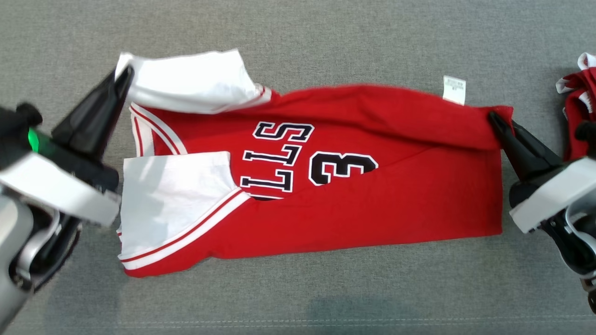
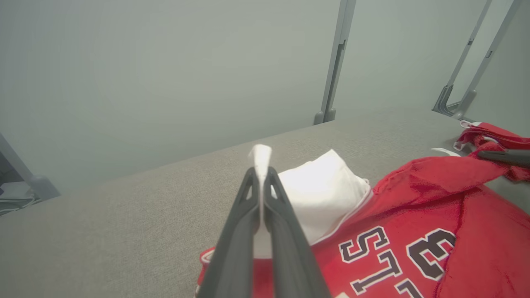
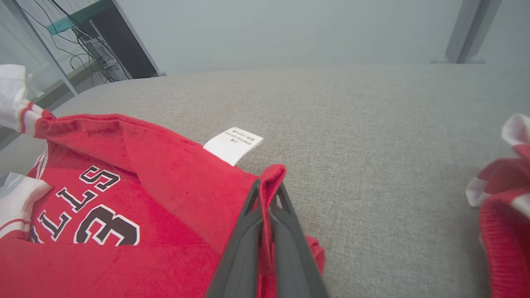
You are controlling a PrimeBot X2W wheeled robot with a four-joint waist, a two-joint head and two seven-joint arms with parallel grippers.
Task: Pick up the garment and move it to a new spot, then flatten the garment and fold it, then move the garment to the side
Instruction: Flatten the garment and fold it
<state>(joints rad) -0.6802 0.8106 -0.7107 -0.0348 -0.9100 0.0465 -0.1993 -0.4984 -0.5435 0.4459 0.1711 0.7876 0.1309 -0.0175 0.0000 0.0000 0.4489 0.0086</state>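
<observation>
The garment [image 1: 354, 204] is a red jersey with white sleeves and black lettering, spread sideways on the grey padded table [image 1: 298, 37]. Its far long edge is lifted and curling over toward me. My left gripper [image 1: 125, 74] is shut on the far white sleeve corner; white cloth pokes out between the fingertips [image 2: 261, 170] in the left wrist view. My right gripper [image 1: 494, 118] is shut on the far red hem corner, and the right wrist view shows that red cloth pinched at the fingertips [image 3: 269, 186]. A white care label [image 1: 454, 89] sticks out near the hem.
Another red and white garment [image 1: 577, 107] lies bunched at the table's right edge, close to my right arm; it also appears at the right wrist view's right side [image 3: 503, 207]. Metal frame posts [image 2: 333, 62] stand beyond the table's far edge. Bare grey cloth lies ahead of the jersey.
</observation>
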